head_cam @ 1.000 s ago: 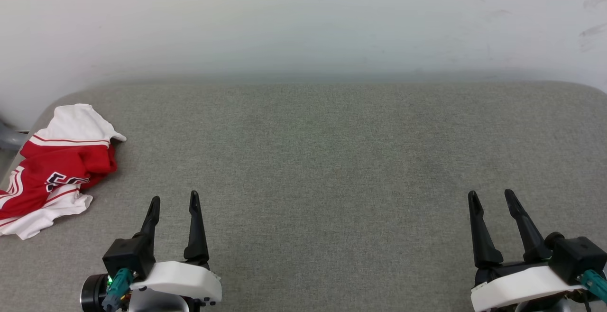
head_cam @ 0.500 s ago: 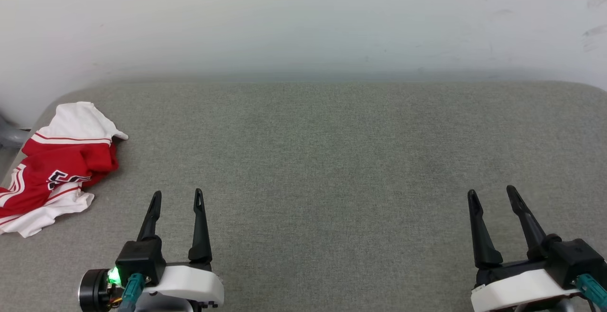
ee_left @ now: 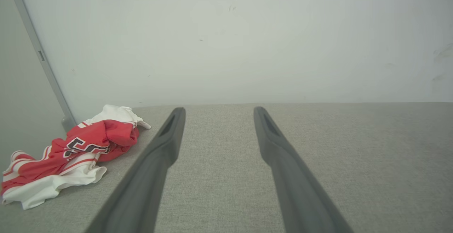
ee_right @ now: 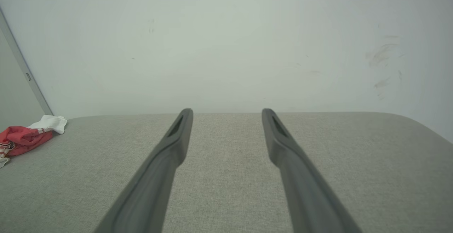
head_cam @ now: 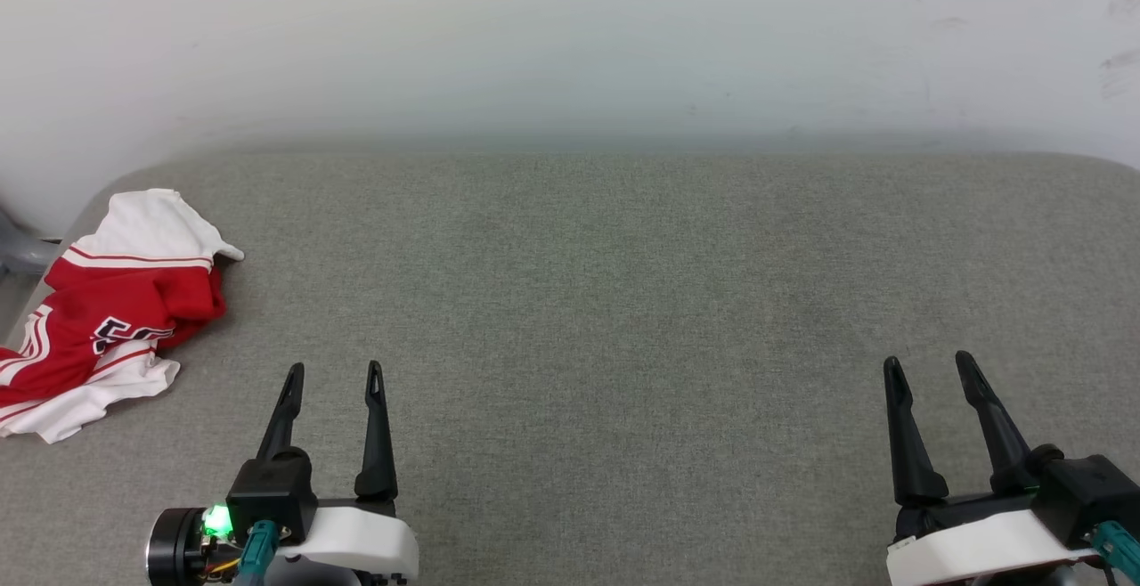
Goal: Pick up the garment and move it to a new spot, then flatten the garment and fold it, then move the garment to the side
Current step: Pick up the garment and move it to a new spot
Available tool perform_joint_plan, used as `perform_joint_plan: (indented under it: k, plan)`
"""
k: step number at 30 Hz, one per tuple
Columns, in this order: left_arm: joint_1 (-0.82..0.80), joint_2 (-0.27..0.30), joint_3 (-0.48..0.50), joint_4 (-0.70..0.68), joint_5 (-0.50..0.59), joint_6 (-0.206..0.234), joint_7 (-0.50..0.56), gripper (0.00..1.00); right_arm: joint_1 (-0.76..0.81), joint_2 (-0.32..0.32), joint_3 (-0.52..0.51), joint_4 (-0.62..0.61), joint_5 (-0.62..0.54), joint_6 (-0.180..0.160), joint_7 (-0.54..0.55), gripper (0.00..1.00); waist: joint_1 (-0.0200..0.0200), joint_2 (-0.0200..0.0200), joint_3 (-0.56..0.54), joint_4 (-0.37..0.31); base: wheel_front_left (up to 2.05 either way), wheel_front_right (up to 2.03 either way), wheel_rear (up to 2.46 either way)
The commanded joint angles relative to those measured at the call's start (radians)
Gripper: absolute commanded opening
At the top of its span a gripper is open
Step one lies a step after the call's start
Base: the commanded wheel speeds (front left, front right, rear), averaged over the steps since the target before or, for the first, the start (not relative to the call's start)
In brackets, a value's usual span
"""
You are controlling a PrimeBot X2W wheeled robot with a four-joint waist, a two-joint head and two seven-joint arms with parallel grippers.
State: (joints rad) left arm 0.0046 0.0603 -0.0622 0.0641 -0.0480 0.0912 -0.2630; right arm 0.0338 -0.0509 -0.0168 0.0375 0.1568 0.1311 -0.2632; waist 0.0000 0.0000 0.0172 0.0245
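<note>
The garment (head_cam: 111, 310) is a red shirt with white sleeves and black lettering, lying crumpled at the far left edge of the grey padded table (head_cam: 623, 301). It also lies at the left in the left wrist view, garment (ee_left: 70, 151), and small at the far left in the right wrist view, garment (ee_right: 24, 137). My left gripper (head_cam: 334, 372) hovers open at the lower left, to the right of and nearer than the garment, holding nothing. My right gripper (head_cam: 926, 363) is open at the lower right, far from the garment, nothing between its fingers.
A white wall (head_cam: 570, 34) rises behind the table's far edge. A grey post (ee_left: 42, 59) stands at the table's left corner, just behind the garment. The table's corners are rounded, and the garment lies close to the left edge.
Both grippers have stayed in about the same place. The view has shifted a little, so the garment appears slightly higher and further right. It lies as before.
</note>
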Motion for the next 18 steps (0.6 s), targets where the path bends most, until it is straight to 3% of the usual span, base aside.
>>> perform_joint_plan:
  k: [1,18]
  plan:
    - [0.004,-0.001,0.003,0.002,-0.001,-0.004,-0.003,1.0,0.006,0.001,0.002,0.005,0.01,-0.001,-0.002,1.0,0.0,0.0,0.001,0.0,0.0,0.0,0.0]
    - [0.006,-0.009,0.023,0.028,-0.014,-0.026,-0.003,1.0,0.008,0.001,0.005,0.019,0.027,-0.001,-0.002,1.0,0.0,0.0,0.002,-0.001,0.0,0.0,0.0]
